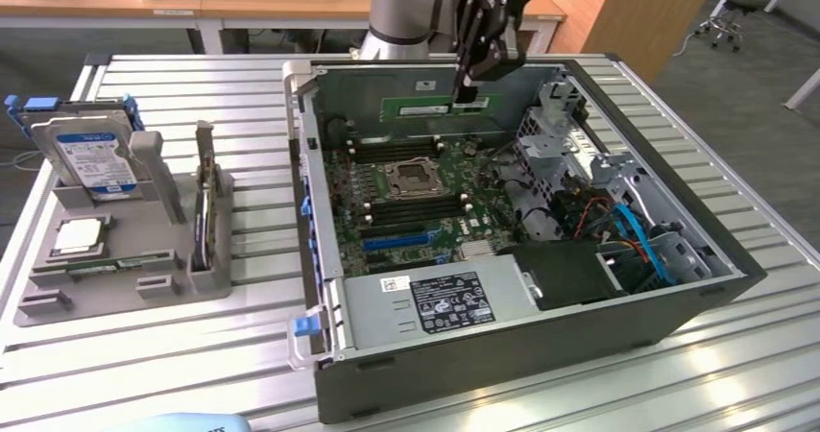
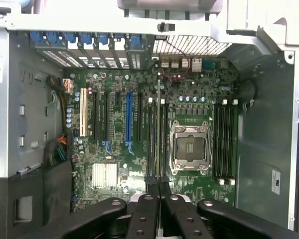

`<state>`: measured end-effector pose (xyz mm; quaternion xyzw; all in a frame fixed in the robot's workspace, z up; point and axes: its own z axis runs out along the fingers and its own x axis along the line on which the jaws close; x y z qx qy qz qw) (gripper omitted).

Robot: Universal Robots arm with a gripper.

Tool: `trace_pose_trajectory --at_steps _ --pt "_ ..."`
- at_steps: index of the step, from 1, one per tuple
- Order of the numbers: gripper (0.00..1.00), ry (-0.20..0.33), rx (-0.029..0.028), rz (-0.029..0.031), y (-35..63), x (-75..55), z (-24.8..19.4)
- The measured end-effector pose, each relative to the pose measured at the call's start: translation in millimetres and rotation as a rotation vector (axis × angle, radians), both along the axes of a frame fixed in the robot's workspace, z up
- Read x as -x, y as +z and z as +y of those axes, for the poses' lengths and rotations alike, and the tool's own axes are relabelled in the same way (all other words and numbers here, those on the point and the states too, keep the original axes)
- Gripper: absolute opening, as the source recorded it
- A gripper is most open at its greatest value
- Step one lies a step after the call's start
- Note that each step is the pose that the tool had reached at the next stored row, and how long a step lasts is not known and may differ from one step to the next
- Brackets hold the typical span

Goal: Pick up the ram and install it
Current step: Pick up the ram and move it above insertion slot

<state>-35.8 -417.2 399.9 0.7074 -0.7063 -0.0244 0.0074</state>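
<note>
Hanging over the far end of the open computer case [image 1: 326,259], the gripper [image 1: 470,79] has its two fingers pressed together on the ram [image 1: 464,94], which reaches out level to both sides of the fingertips as a long green stick. From the wrist, the gripper [image 2: 159,191] shows the same pinch: the black fingers meet with hardly any gap, and the ram [image 2: 159,124] runs out from between them edge-on, a narrow line laid across the motherboard [image 2: 114,99] below. That line falls among the long memory slots [image 2: 152,144] just beside the empty processor socket [image 2: 189,148], so the stick seems roughly lined up with them. In the exterior view it sits clearly above the motherboard [image 1: 410,202], near the case's back wall and apart from the slots. I judge the pick-up part of the task as done, since the ram is clear of the grey holder [image 1: 167,259] on the exterior view's left, where the hard drive [image 1: 90,158] and the silver processor chip [image 1: 80,235] sit. The install part is not done: the ram touches no slot, and nothing shows it seated or latched.
</note>
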Motion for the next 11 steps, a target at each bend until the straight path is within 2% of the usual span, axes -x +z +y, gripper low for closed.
trace_pose_trajectory --at_steps 5,11 --pt "0.11 0.0 0.0001 0.0 -0.1 -9.7 0.0" --pt "0.11 0.0 0.0 0.0 -1.4 -10.9 0.1"
